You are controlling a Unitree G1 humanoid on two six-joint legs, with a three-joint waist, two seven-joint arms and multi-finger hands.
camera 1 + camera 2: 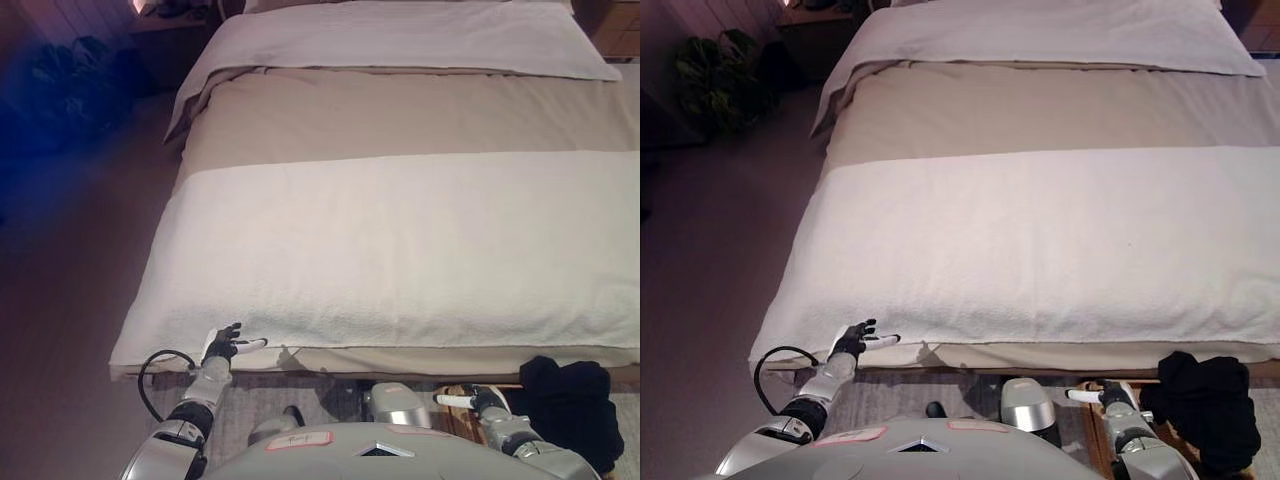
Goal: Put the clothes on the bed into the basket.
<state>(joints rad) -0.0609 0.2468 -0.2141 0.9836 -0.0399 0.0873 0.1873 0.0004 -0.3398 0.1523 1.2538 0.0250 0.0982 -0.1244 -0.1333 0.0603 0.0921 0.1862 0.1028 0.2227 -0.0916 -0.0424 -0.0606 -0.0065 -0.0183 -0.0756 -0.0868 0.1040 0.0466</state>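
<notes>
A heap of black clothes [572,395] lies at the lower right, just past the foot of the bed [400,250], and hangs over what looks like a woven basket rim [458,391]. No clothes show on top of the bed. My right hand [478,401] is open immediately left of the black heap, one white-tipped finger pointing left. My left hand [224,345] hovers open with spread fingers near the foot edge of the white blanket [1040,240] at the lower left.
The bed fills most of the view, with a beige cover [400,110] and a white duvet [400,35] towards its head. A dark nightstand [820,20] and a leafy plant [715,75] stand at the far left. Floor runs along the bed's left side.
</notes>
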